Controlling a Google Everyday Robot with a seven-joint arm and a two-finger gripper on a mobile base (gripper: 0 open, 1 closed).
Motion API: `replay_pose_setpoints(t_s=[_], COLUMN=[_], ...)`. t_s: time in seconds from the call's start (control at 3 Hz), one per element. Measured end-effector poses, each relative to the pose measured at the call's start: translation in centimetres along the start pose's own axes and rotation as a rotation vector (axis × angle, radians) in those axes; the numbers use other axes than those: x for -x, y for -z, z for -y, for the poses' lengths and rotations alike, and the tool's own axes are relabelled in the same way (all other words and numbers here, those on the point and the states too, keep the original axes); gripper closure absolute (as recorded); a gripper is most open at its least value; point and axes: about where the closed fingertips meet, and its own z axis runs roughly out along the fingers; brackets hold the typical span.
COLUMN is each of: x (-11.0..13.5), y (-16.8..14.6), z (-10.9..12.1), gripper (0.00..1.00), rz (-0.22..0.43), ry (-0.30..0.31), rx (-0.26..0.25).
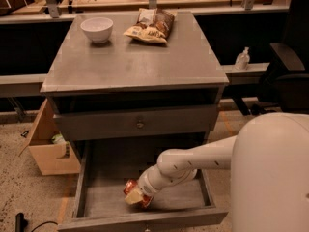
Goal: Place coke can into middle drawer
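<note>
The middle drawer (pixel 91 187) is pulled out below the grey cabinet; its plank floor and low side walls show. My white arm reaches down into it from the right. My gripper (pixel 136 195) is opening around the coke can (pixel 130 186), a red can tilted low over the drawer floor near the front middle. Most of the can is hidden by the gripper.
A white bowl (pixel 97 29) and a tan-and-brown snack bag (pixel 150 25) sit on the cabinet top (pixel 135 62). The shut top drawer front with a small knob (pixel 140 124) is above the open drawer. A cardboard box (pixel 48 144) stands on the floor at left. A dark chair (pixel 287 71) is at right.
</note>
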Motion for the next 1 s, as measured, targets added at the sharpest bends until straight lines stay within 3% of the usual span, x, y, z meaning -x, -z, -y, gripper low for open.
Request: replay_pose_setpoints(t_s=[0.33,0.67,1.0], x=[-0.72,-1.15,-0.29], y=[-1.27,-1.77,-2.26], z=[0.38,0.40,-0.49], gripper=[0.15,0.00,0.00], rz=[-0.005,0.010,0.100], ry=[-0.038,-0.073,-0.084], rx=[0.004,0.009,0.070])
